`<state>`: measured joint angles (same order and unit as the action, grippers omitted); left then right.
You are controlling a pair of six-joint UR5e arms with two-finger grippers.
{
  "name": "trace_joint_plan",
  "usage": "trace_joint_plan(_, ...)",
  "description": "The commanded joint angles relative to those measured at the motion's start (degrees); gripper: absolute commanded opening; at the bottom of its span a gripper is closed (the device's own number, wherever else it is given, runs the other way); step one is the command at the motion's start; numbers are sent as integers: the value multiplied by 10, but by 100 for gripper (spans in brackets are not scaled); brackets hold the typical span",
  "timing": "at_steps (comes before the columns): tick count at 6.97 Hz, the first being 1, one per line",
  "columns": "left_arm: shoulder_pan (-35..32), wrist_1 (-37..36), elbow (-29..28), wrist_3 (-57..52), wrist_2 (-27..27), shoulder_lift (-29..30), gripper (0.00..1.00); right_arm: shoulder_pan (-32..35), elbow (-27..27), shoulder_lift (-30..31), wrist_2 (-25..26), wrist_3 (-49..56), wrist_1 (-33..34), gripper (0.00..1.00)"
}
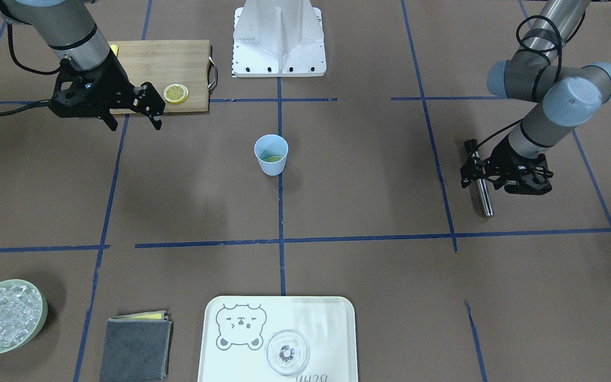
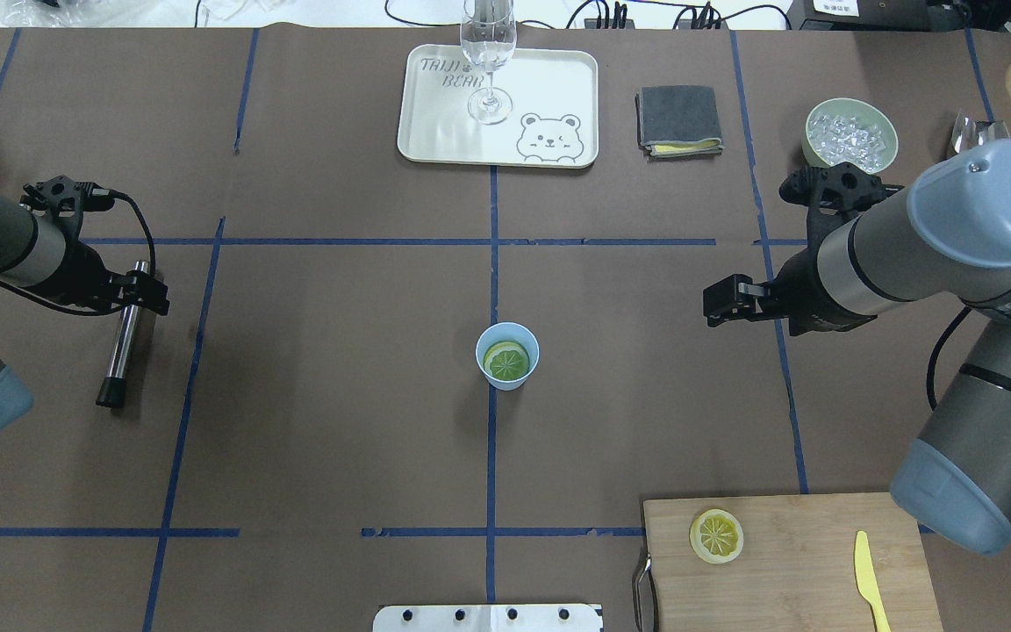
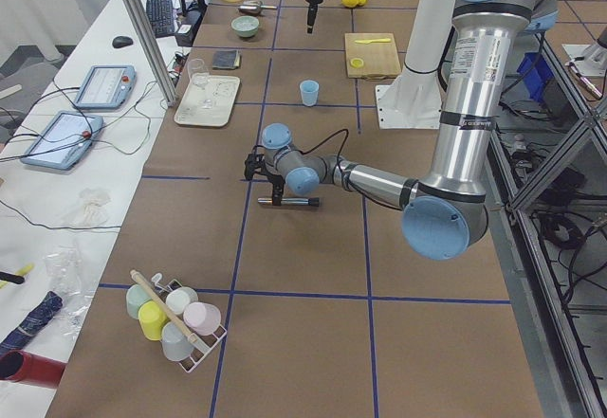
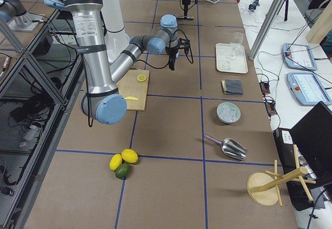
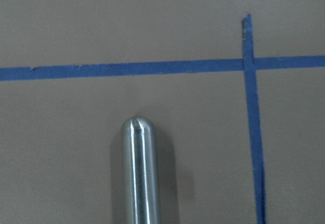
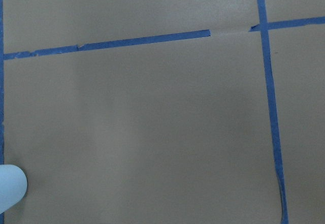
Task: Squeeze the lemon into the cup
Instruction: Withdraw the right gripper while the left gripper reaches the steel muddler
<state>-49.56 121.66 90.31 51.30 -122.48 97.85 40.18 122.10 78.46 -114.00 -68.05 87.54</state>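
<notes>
Two arms flank a wide brown table (image 2: 339, 439) taped into blue squares. A board (image 2: 804, 562) sits at its near right and a tray (image 2: 435, 132) at its far edge. The right gripper (image 1: 136, 126) hangs spread and empty over bare table, right of the cup. The left gripper (image 1: 470, 167) is closing around a steel rod (image 2: 122, 347) near one end, far out on the left. The rod lies about level, and I cannot tell whether it touches the table. The cup (image 1: 271, 164) stands upright at the centre, on a tape line. The lemon (image 2: 506, 361) lies flat at the bottom of the cup. A second slice (image 2: 716, 535) rests on the board, apart from a knife (image 2: 870, 570).

The step in hand looks like pressing the juice out of the lemon where it lies, probably with the rod. To do that well, the rod should be turned upright, centred over the mouth and brought straight down. The cup is light and tapered, so a slanted push would likely tip it or make it skid. The free right gripper could steady the wall. Pressure should build slowly and stay on the slice's middle.

Room is generous, with bare table on every side of the cup and along the whole path from the left. The main edge to mind is the cup's rim, which the rod's long free end must clear as it swings up. The board and its handle lie well nearer, and the tray well farther.
</notes>
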Motion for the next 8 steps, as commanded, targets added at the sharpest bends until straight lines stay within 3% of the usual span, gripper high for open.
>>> trace_joint_plan(1,3,-1,-12,-1,14,-2,70,0,0,0,0,-1,0,99)
trace_joint_plan(2,3,-1,-13,-1,14,0,45,-1,0,-1,1,-1,0,99)
trace_joint_plan(3,3,-2,-12,-1,14,1,9,0,0,0,0,-1,0,99)
trace_joint_plan(4,3,-2,-7,-1,14,0,0,0,0,0,0,-1,0,100)
trace_joint_plan(6,3,1,4,-1,15,3,0,0,-1,1,0,-1,0,99)
trace_joint_plan(8,4,-60,58,-9,24,35,0,2,2,1,0,0,0,100)
